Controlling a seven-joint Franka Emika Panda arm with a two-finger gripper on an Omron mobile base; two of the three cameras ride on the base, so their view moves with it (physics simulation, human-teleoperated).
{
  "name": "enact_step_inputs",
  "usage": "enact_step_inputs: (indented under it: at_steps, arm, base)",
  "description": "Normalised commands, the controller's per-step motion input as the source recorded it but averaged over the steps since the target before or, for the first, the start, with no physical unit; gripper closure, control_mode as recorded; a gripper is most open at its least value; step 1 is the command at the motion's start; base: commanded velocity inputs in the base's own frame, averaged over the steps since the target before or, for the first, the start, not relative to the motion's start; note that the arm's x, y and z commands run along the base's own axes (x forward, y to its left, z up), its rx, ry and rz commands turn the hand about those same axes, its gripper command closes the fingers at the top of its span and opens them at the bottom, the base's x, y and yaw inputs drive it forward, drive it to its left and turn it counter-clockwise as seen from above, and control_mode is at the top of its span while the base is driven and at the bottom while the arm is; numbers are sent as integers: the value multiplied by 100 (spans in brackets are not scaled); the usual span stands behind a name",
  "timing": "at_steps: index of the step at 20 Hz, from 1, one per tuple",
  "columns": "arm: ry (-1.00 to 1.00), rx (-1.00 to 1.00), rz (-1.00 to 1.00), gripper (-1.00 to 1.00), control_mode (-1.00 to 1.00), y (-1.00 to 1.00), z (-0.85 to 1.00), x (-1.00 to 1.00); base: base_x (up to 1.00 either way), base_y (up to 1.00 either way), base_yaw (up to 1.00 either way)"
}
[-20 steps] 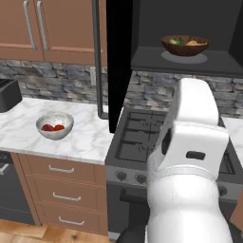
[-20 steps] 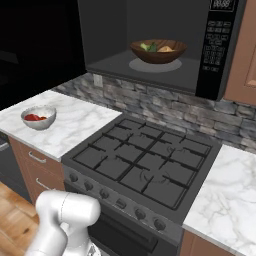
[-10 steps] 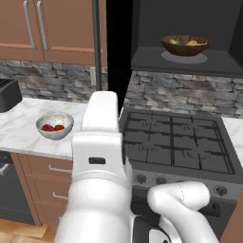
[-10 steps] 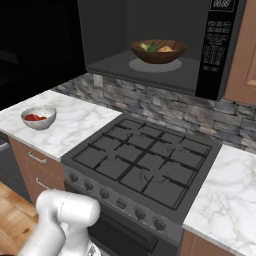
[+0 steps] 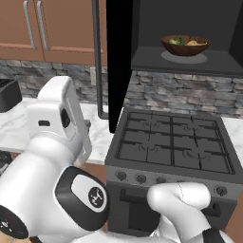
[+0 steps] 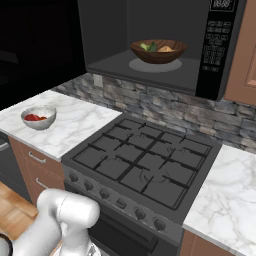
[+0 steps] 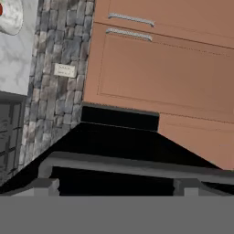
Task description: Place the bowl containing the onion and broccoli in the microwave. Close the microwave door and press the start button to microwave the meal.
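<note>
The dark wooden bowl [image 5: 185,46] [image 6: 159,51] sits inside the open microwave [image 6: 220,50] above the stove. In it lie the green broccoli [image 5: 176,41] [image 6: 150,47] and the tan onion [image 5: 195,43] [image 6: 165,48]. The black microwave door [image 5: 118,61] stands swung out to the left, its grey handle bar [image 5: 97,57] along the outer edge. In the hand view my gripper [image 7: 116,186] is open, fingertips [image 7: 45,185] wide apart, close in front of the door's handle bar [image 7: 137,167]. My arm [image 5: 57,142] fills the lower left of the left base view.
A gas stove [image 6: 145,160] lies under the microwave. A small white bowl [image 6: 38,116] [image 7: 9,16] with red pieces stands on the marble counter [image 6: 75,125] to the left. A dark toaster [image 5: 7,95] sits further left. Wooden cabinets [image 7: 173,68] hang above the stone backsplash.
My arm has swung from the right side of the left base view to its lower left. The bowl stays in the microwave and the door stays open.
</note>
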Motion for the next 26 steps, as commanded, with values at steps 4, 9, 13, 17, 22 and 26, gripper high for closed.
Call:
enact_step_inputs:
  at_steps: [4,9,13,17,22,26]
  arm:
    - [9,-10,-16,-100,-100,49,-22,95]
    - [7,-10,-16,-100,-100,43,-14,91]
    - [0,-6,-22,-100,-100,7,0,72]
    - [0,-3,-28,-100,-100,-9,0,57]
    - [0,0,-33,-100,-100,-67,0,5]
    - [0,0,-29,-100,-100,-99,0,0]
  base:
    - [0,0,0]
    - [0,0,0]
    - [0,0,0]
    - [0,0,0]
    - [0,0,0]
    - [0,0,0]
